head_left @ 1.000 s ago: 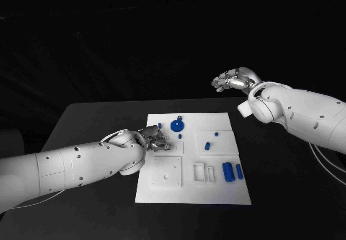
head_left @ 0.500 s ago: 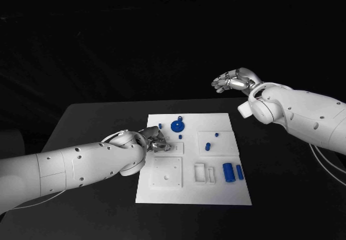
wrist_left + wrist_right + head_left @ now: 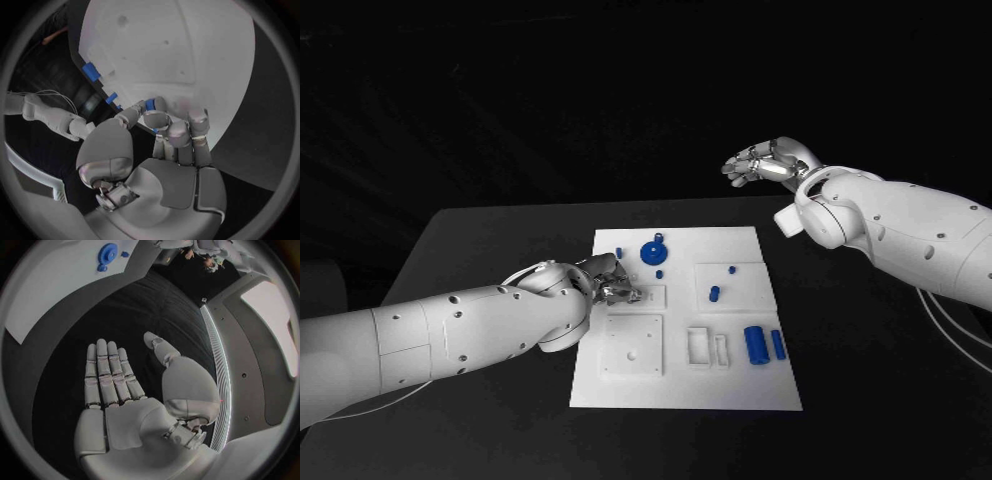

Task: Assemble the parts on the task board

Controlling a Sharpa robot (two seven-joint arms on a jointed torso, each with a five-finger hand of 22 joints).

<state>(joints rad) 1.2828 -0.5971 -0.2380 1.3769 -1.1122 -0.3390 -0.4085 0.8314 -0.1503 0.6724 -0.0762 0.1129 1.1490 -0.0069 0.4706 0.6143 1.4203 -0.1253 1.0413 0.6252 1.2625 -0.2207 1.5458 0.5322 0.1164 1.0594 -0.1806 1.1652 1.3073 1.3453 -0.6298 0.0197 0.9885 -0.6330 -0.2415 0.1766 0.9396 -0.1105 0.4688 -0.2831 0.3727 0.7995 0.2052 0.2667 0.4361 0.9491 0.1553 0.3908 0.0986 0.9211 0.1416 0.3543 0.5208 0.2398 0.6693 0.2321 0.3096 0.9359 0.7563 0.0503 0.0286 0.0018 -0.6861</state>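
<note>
1. I am seeing the left hand (image 3: 596, 278) sitting over the left edge of the task board (image 3: 687, 392), roughly at nine o'clock from the board's middle. Its fingers are curling in together over a small square recess there.
2. In the left wrist view that hand (image 3: 165, 135) is pinching a small blue part (image 3: 150, 104) between its thumb and fingertips, just above the white plate (image 3: 187, 45).
3. I am holding the right hand (image 3: 764, 162) well off the table, out past the board's far right corner at about one o'clock. In the right wrist view its fingers (image 3: 109, 372) are lying straight and side by side, with the thumb spread off to one side and nothing in the palm.
4. A blue gear-like disc (image 3: 655, 251) is lying near the board's far end at about twelve o'clock, with a small blue peg (image 3: 661, 272) just on its near side.
5. A small blue piece (image 3: 731, 268) and a short blue pin (image 3: 714, 293) are sitting on the square pad to the right of centre, at about two o'clock.
6. Two blue cylinders (image 3: 764, 344) are lying side by side by the right edge at about four o'clock, next to a white slotted block (image 3: 708, 346).
7. A white square plate with holes (image 3: 632, 357) is occupying the near left at about seven o'clock.
</note>
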